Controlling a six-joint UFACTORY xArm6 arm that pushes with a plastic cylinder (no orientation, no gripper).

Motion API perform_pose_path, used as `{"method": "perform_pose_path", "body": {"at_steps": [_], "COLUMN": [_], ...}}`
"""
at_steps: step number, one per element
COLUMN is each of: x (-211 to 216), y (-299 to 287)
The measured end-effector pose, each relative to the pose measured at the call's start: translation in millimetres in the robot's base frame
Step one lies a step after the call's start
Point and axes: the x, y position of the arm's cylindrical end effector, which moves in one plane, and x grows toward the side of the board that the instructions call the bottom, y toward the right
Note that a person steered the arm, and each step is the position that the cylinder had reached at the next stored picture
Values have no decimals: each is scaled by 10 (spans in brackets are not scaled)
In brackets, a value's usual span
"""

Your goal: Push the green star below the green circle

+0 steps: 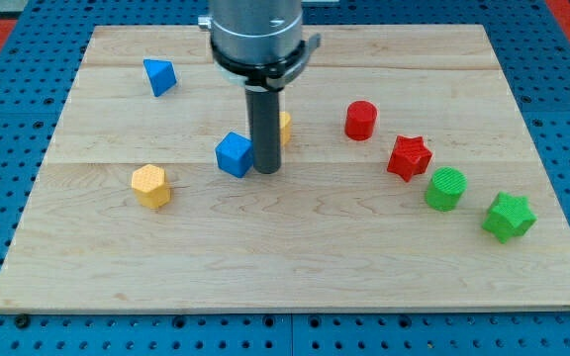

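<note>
The green star [509, 217] lies at the view's right, near the board's right edge. The green circle [445, 188] sits just up and to the left of it, close but apart. My tip [267, 170] is down on the board near the middle, far to the left of both green blocks. It stands right beside the blue cube [235, 154], on its right side. A yellow block [284, 127] is partly hidden behind the rod.
A red star [409, 156] and a red cylinder [360, 120] run up-left from the green circle. A yellow hexagon [150, 185] lies at the left, a blue wedge-like block [159, 75] at the upper left. The wooden board [295, 267] sits on blue pegboard.
</note>
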Motion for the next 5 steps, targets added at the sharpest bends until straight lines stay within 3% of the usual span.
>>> {"method": "perform_pose_path", "body": {"at_steps": [2, 3, 4, 5], "x": [878, 1244, 1234, 1129], "y": [963, 1847, 3190, 3574]}}
